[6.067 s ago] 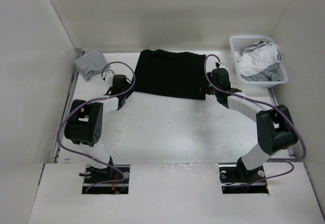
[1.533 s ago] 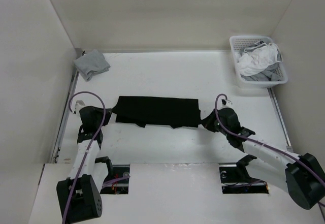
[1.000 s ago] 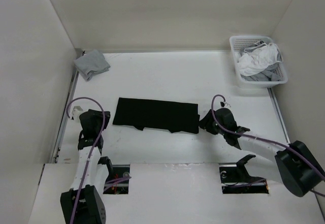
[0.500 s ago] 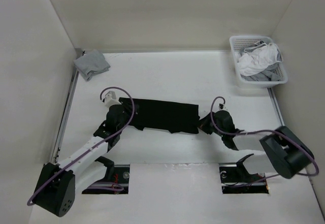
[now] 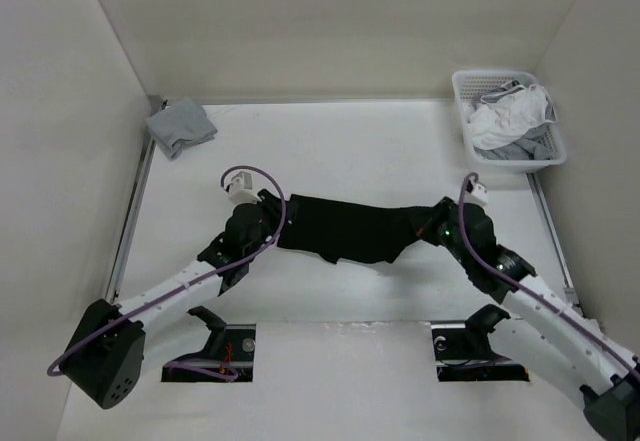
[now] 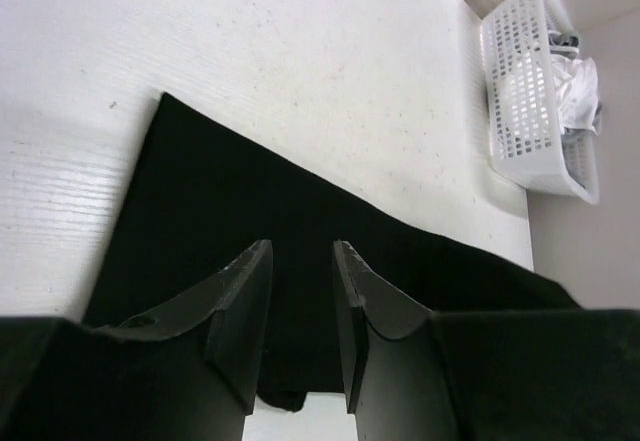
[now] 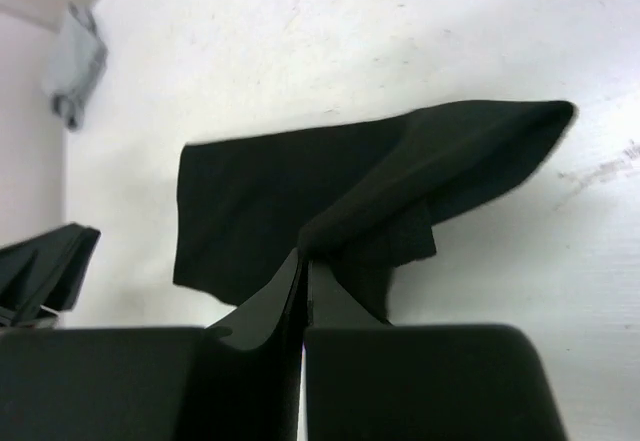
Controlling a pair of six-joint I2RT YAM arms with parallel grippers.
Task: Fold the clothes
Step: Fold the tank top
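Since the right gripper (image 7: 303,257) is clamped on only a thin fold of the black garment (image 5: 345,227), which tents just ahead of its tips, a pull could slip it free (the far end lies unheld). The left gripper (image 6: 300,253) hovers low over that end, jaws half apart, empty.

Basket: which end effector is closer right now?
Right. The right end effector, shut on the black shirt at its right end, sits left of the basket, nearer the bases; the left end effector is open over the shirt's left end, farther away.
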